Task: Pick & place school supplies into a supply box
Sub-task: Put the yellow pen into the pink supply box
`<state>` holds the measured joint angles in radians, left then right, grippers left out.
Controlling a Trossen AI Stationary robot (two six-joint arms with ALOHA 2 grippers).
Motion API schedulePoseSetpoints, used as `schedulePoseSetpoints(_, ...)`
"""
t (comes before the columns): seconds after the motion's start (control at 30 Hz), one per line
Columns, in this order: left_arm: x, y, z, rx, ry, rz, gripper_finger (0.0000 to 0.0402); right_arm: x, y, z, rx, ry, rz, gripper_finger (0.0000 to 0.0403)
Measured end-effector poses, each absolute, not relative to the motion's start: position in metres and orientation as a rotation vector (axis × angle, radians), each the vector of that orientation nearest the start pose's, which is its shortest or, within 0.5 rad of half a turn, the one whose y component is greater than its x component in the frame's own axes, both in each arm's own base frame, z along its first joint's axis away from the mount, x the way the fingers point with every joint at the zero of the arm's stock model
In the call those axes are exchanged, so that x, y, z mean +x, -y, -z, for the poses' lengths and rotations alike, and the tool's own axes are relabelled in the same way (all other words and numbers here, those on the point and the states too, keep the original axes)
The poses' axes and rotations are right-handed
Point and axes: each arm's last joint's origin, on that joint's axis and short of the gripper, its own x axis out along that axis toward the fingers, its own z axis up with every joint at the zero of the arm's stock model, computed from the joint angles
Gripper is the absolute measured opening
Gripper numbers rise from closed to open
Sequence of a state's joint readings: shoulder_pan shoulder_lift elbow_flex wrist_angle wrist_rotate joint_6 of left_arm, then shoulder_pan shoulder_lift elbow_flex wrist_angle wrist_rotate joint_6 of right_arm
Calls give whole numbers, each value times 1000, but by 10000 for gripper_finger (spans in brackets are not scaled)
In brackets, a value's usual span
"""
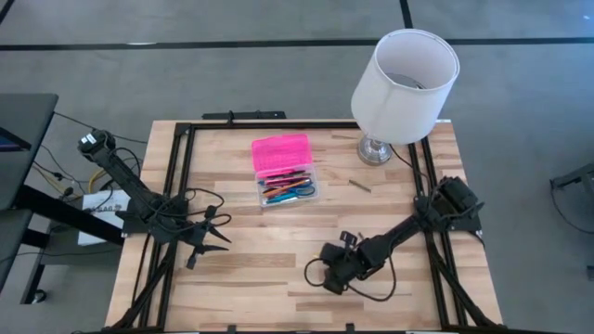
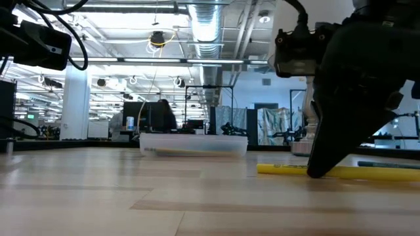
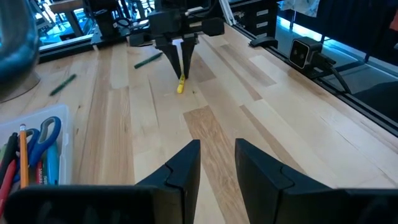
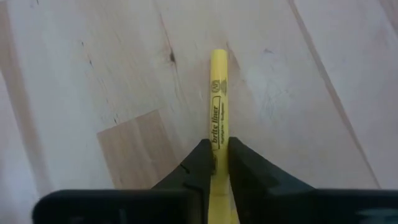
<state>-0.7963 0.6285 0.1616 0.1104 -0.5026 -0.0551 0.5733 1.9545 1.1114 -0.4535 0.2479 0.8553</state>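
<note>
Surface: pale wooden worktop [image 1: 278, 269] inside a dark frame, with a white lamp [image 1: 404, 83] at its far right corner and an open industrial hall behind it in the low view.

Right gripper: the right gripper [image 4: 216, 163] is down at the worktop in the near middle, its two dark fingers pressed against either side of a yellow highlighter [image 4: 218, 99], so it is clenched on the marker, which lies flat on the wood.

Long axis: in the right wrist view the yellow highlighter runs straight out ahead of the gripper between the fingers, about half its length sticking forward past the fingertips; the grasp sits near the middle, not one end.

Supply box: the supply box [image 1: 286, 182], with its pink lid [image 1: 281, 154] folded back, lies farther across the worktop from the right gripper and toward the left arm's side, well apart; several pens and blue-handled scissors [image 1: 302, 192] already lie in its clear base.

Left gripper: the left gripper [image 3: 217, 163] hovers released over bare wood at the left, its fingers parted and holding nothing.

Nearer arm: the right arm has the marker; judged from the layout, a lift and a carry toward the box come next.

Strays: two dark pencils [image 3: 148, 60] lie to the left of the right gripper in the left wrist view.
</note>
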Motion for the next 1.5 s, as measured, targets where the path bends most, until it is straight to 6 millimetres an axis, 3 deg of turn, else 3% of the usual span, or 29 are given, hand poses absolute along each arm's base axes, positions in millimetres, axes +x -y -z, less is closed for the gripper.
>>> schedulePoseSetpoints(0.2, 107, 90, -169, 164, -295, 282, 96, 302, -184, -115, 198, -1208, 211, 8)
schedulePoseSetpoints(0.63, 107, 90, -169, 168, -301, 281, 96, 316, -187, -136, 80, -1264, 139, 9)
schedulePoseSetpoints(1.03, 107, 90, -168, 171, -305, 281, 96, 323, -184, -141, 61, -1223, 130, 10)
schedulePoseSetpoints(1.33, 107, 90, -168, 170, -305, 280, 96, 352, -169, -166, -88, -1091, 121, 10)
schedulePoseSetpoints(1.5, 107, 90, -168, 171, -305, 281, 96, 376, -146, -189, -201, -1007, 159, 12)
